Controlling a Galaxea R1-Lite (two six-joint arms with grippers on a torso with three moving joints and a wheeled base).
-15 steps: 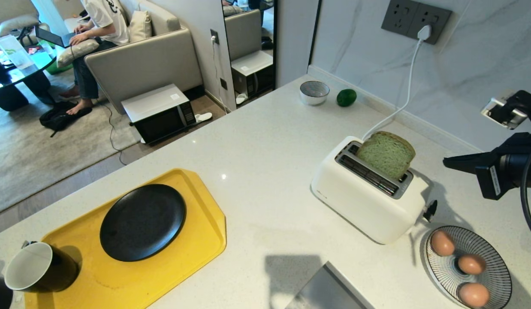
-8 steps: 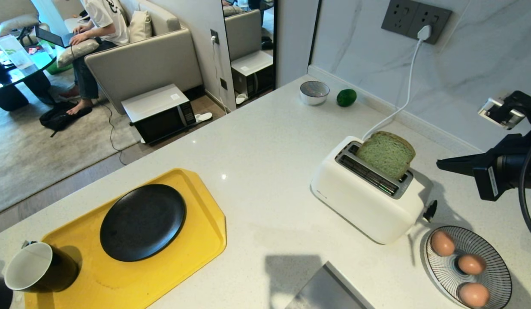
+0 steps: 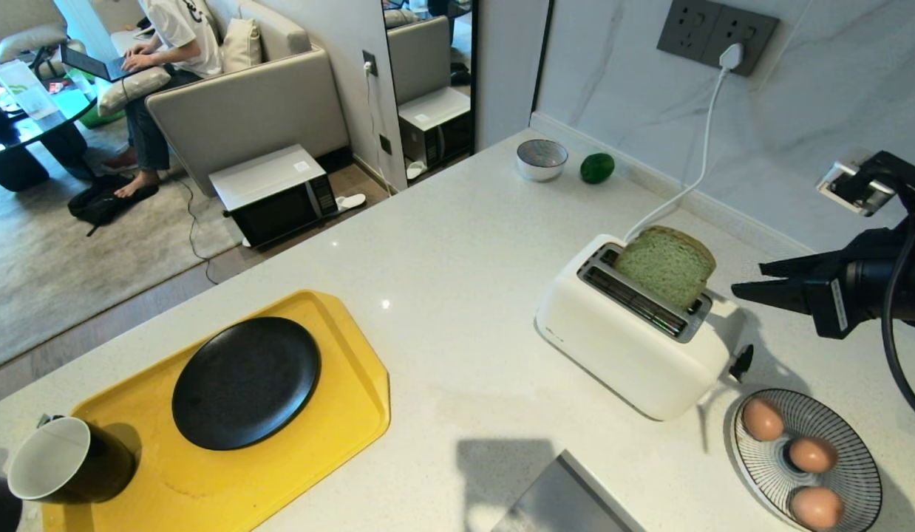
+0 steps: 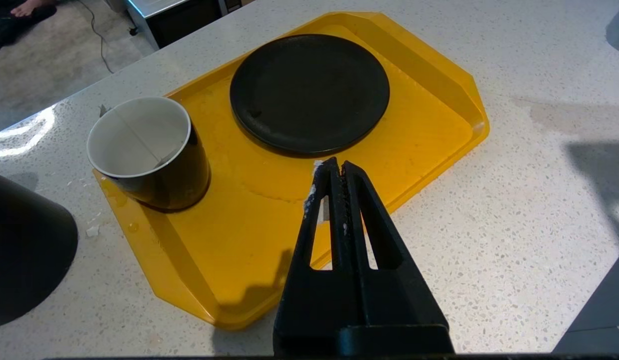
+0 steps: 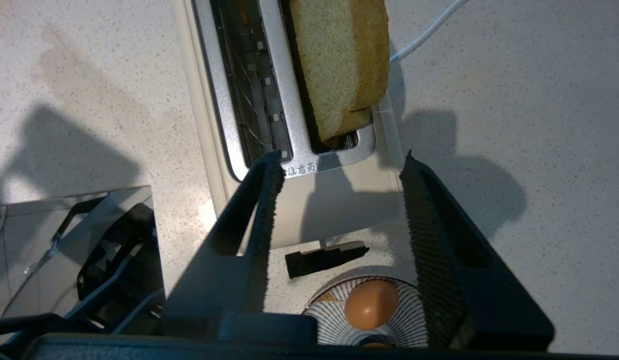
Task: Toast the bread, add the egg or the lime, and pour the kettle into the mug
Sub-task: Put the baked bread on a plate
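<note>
On the white speckled counter [image 3: 457,244] the toaster [image 3: 627,347] holds the bread [image 3: 668,266] upright in its far slot, half out. My right gripper [image 5: 339,165] hovers beside it, jaws apart to take the slice, I think; my left gripper [image 4: 334,167] rests shut above the yellow tray [image 4: 429,125].

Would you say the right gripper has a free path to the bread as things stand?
Probably yes. The right gripper is open and apart from the bread, which stands out of the toaster's slot with nothing between them.
</note>
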